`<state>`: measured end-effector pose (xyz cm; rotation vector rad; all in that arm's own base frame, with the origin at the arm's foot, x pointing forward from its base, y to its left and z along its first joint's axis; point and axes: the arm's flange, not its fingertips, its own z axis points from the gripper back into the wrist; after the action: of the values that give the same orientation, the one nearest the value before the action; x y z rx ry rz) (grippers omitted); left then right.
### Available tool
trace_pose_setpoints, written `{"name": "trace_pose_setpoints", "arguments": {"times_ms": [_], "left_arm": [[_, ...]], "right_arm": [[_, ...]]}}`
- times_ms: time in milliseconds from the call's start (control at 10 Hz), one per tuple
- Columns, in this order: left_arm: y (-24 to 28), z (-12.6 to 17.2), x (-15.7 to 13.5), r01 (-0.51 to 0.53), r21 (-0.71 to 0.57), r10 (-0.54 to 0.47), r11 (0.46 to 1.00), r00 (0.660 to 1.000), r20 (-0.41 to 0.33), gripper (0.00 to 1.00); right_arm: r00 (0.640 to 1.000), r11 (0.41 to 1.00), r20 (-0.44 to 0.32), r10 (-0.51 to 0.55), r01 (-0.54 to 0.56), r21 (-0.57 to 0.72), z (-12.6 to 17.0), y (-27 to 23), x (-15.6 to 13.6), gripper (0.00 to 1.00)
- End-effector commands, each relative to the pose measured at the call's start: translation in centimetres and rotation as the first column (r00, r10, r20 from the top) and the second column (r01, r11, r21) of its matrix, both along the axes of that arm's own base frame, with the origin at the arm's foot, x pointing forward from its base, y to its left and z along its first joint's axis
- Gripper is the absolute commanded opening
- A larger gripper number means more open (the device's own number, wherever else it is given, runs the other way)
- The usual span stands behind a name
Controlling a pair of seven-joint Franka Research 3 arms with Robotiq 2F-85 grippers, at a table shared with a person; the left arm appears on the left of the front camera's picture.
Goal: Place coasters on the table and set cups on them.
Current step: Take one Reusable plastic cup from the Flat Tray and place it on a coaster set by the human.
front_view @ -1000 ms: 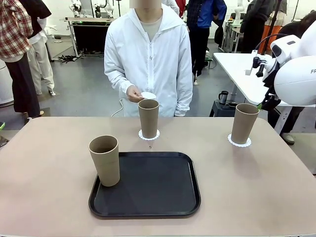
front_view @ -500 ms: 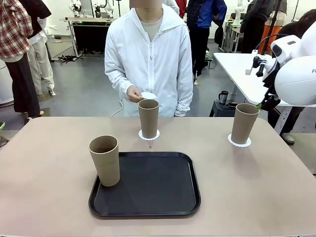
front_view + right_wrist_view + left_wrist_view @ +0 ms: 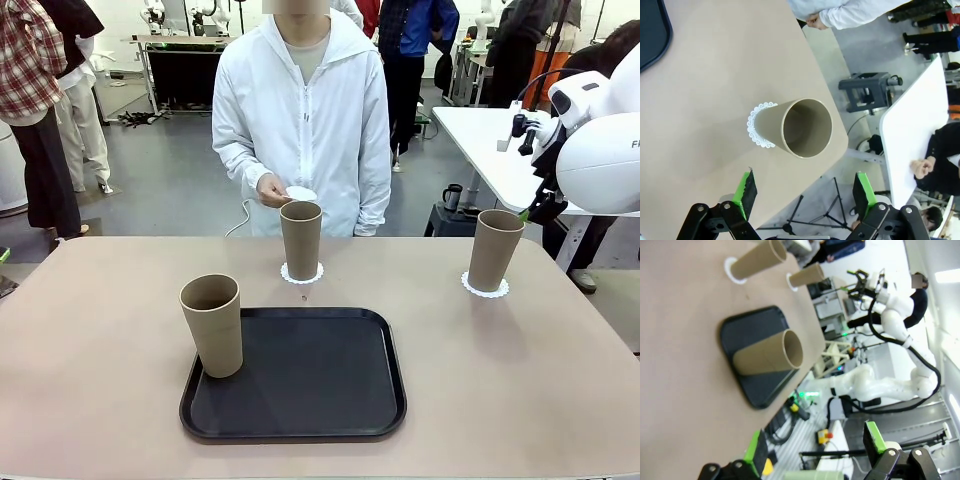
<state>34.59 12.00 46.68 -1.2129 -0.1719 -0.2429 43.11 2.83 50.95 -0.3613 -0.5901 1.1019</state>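
right gripper (image 3: 805,200) hangs with its fingers spread wide and nothing between them, just short of the right cup (image 3: 802,127). that cup stands upright on the right coaster (image 3: 756,127), near the table's (image 3: 715,75) right edge and towards the far right corner. left gripper (image 3: 815,447) is likewise spread and empty, well apart from the left cup (image 3: 765,357), which stands on the black tray (image 3: 757,325) at its left edge. the middle cup (image 3: 301,240) sits on the middle coaster (image 3: 302,273) by the middle of the far edge, just beyond the tray. bare table lies open left of the tray and between the tray and the right cup. beyond the far edge the person's hand (image 3: 272,190) holds the third coaster (image 3: 300,193). the cups are tall, tapered, tan and empty. the coasters are white with lacy scalloped rims.
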Motion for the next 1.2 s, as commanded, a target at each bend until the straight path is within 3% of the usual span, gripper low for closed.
{"name": "trace_pose_setpoints", "arguments": {"times_ms": [0, 300, 400, 500, 600, 700, 800, 1000, 1100], "left_arm": [[0.1, 0.2, -0.1, -0.002, -0.007, 0.002, 1.0, 1.0, 0.007, 1.0], [0.1, 0.2, -0.1, -0.002, -0.007, 0.002, 1.0, 1.0, 0.007, 1.0], [0.1, 0.2, -0.1, -0.002, -0.007, 0.002, 1.0, 1.0, 0.007, 1.0], [0.1, 0.2, -0.1, -0.002, -0.007, 0.002, 1.0, 1.0, 0.007, 1.0], [0.1, 0.2, -0.1, -0.002, -0.007, 0.002, 1.0, 1.0, 0.007, 1.0], [0.1, 0.2, -0.1, -0.002, -0.007, 0.002, 1.0, 1.0, 0.007, 1.0], [0.1, 0.2, -0.1, -0.002, -0.007, 0.002, 1.0, 1.0, 0.007, 1.0], [0.1, 0.2, -0.1, -0.002, -0.007, 0.002, 1.0, 1.0, 0.007, 1.0], [0.1, 0.2, -0.1, -0.002, -0.007, 0.002, 1.0, 1.0, 0.007, 1.0]], "right_arm": [[1.0, 1.0, 0.012, -0.017, 0.017, -0.009, 0.0, 0.3, 0.1, 1.0], [1.0, 1.0, 0.0, 0.0, 0.0, 0.0, 0.0, 0.0, 0.0, 1.0], [0.982, 0.98, -0.07, -0.174, 0.179, 0.086, 3.5, -0.8, -1.5, 1.0], [0.911, 0.919, -0.212, -0.354, 0.381, 0.1, 6.2, -1.6, -2.5, 1.0], [0.861, 0.887, -0.268, -0.433, 0.46, 0.045, 7.8, -2.5, -3.3, 1.0], [0.818, 0.882, -0.368, -0.441, 0.471, -0.012, 8.4, -3.2, -4.4, 1.0], [0.753, 0.856, -0.436, -0.493, 0.508, -0.091, 8.5, -4.3, -5.2, 1.0], [0.694, 0.854, -0.529, -0.489, 0.506, -0.125, 7.3, -4.9, -7.0, 1.0], [0.692, 0.853, -0.548, -0.47, 0.517, -0.079, 6.5, -4.7, -7.4, 1.0]]}}
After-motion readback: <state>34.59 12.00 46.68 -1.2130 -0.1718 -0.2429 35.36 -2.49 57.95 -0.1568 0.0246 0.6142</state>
